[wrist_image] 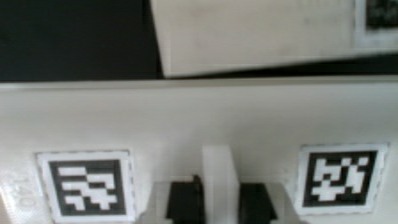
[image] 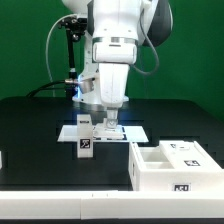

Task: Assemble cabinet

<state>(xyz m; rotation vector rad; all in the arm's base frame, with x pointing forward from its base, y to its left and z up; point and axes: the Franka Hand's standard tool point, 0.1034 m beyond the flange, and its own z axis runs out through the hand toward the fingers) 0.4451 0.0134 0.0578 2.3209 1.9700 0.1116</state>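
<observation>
Wrist view shows the hand (wrist_image: 217,203) closed narrow, its dark fingers (wrist_image: 176,200) pinching what looks like a thin upright rib of a flat white plastic panel (wrist_image: 196,115), midway between two black-and-white square tags (wrist_image: 84,182). From the exterior view, the hand (image: 108,124) is low near the middle of the black worktop (image: 35,125), over the thin flat white marker board (image: 137,130). A small white tagged block (image: 85,145) stands just beside it. The large white plastic box with open compartments (image: 160,182) sits well apart, at the worktop's near edge toward the exterior view's right corner. A pinch on so thin a rib may let the panel pivot. The lift should therefore go straight up and slowly, clear of the block, with the panel level. Its edge should line up with the box before it is lowered.
</observation>
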